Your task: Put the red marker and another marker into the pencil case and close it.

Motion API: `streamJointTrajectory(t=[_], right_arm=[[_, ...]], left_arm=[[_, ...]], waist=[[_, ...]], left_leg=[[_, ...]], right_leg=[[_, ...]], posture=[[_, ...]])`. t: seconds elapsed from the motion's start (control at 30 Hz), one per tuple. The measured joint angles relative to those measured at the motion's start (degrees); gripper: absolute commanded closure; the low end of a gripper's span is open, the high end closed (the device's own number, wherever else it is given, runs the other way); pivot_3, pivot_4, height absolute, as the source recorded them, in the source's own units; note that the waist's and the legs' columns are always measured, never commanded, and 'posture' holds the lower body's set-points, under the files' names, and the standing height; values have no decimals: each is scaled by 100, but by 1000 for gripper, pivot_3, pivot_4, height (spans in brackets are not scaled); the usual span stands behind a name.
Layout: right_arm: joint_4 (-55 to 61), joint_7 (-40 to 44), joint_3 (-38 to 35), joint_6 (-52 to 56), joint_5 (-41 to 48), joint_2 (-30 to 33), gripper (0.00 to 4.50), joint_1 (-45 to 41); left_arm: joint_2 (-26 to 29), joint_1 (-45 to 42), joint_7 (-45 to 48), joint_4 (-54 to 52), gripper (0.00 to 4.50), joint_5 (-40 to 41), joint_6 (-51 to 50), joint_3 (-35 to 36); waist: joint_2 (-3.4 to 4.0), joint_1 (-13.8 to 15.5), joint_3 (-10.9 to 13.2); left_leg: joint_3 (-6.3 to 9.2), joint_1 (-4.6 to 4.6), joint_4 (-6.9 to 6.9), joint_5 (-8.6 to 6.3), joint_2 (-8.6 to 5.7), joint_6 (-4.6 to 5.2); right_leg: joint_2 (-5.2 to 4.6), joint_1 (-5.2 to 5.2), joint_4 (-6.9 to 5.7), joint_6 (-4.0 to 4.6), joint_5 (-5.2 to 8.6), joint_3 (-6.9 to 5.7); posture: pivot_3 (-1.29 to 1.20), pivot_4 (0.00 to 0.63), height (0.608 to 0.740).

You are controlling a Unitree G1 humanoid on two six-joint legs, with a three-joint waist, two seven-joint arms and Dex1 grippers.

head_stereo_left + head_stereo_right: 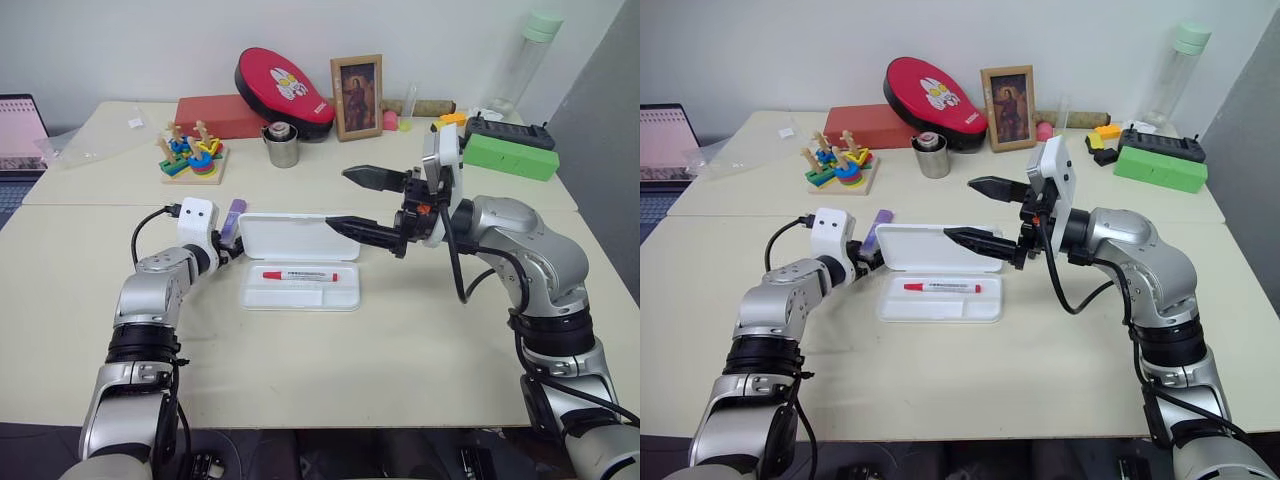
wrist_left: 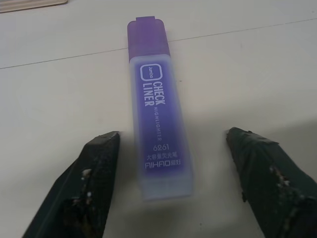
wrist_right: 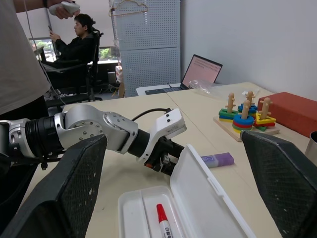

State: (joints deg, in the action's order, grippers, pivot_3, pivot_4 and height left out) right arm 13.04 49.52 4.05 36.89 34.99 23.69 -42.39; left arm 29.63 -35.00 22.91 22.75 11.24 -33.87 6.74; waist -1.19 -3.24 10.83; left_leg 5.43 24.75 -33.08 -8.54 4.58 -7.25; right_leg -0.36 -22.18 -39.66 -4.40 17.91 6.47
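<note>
Markers first: the red marker (image 1: 300, 275) lies inside the open pencil case (image 1: 300, 293). The purple marker (image 2: 157, 111) lies flat on the table (image 1: 420, 340), just left of the lid. The left gripper (image 2: 176, 173) is spread around it, not touching. The right gripper (image 1: 355, 200) hangs wide open above the case.

— What is counted on the table right now?
— Two markers: one red marker (image 1: 300, 275) and one purple marker (image 2: 157, 106). One white pencil case (image 1: 300, 293) is seen.
— And behind?
— One stacking toy (image 1: 192, 155), one metal cup (image 1: 283, 146), one framed picture (image 1: 357, 96), one bottle (image 1: 527, 62), one laptop (image 1: 20, 130).
— Grippers?
— Two: left gripper (image 2: 176, 163), right gripper (image 1: 350, 200).
</note>
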Motion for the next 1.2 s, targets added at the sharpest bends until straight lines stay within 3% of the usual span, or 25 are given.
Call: streamJointTrajectory(t=[0.27, 0.47, 0.63, 0.8, 0.9, 0.97, 1.07, 1.2], right_arm=[[2, -56, -1, 4, 2, 15, 0, 0], [2, 0, -23, 3, 22, 37, 0, 0], [24, 88, -190, 38, 215, 179, 0, 12], [210, 364, -371, 242, 475, 646, 0, 224], [224, 470, -435, 252, 507, 856, 0, 326], [226, 493, -440, 247, 505, 889, 0, 337], [225, 508, -489, 241, 498, 963, 0, 354], [310, 470, -500, 242, 499, 960, 0, 542]], left_arm=[[-13, -21, -31, 70, 3288, -14, 80, 4], [-15, -20, -294, 170, 3299, -57, 372, 76], [114, -254, -84, -281, 3299, 401, 996, 742], [1516, -316, 2464, -2662, 3299, 1470, 932, 463], [2118, 396, 3927, -3696, 3299, 1856, 777, -238], [2382, 784, 4367, -3769, 3299, 1752, 822, -628], [2979, 1211, 4918, -3493, 3299, 924, 1290, -1350], [3093, 1036, 5072, -2569, 3299, -3, 2044, -1736]], waist=[[0, -4, 0], [0, -6, 0], [-5, 9, 3], [8, 11, -4], [46, -3, -10], [44, -28, -5], [43, -76, -2], [42, -36, -1]], left_leg=[[3, 0, 0, 0, 0, 0], [5, 1, 0, 0, 0, 0], [14, 13, 1, 1, 0, -1], [17, 8, 19, 0, -3, -2], [18, -6, 24, -1, -2, 0], [21, -6, 22, -1, 8, 1], [23, -1, 19, -1, 12, 1], [23, 8, 15, -1, 10, 1]], right_leg=[[0, 0, -3, 0, 0, -3], [1, -2, -3, 0, 0, -4], [0, -5, 2, 0, 0, -14], [-12, 16, 39, 6, 3, -28], [-11, 30, 46, 10, 7, -29], [1, 21, 43, 15, 13, -31], [8, 10, 29, 11, 20, -29], [6, 6, 29, 6, 25, -29]], posture=[[0, 150, 740], [0, 150, 740], [0, 150, 740], [0, 150, 740], [0, 150, 740], [0, 150, 740], [0, 150, 740], [0, 150, 740]])
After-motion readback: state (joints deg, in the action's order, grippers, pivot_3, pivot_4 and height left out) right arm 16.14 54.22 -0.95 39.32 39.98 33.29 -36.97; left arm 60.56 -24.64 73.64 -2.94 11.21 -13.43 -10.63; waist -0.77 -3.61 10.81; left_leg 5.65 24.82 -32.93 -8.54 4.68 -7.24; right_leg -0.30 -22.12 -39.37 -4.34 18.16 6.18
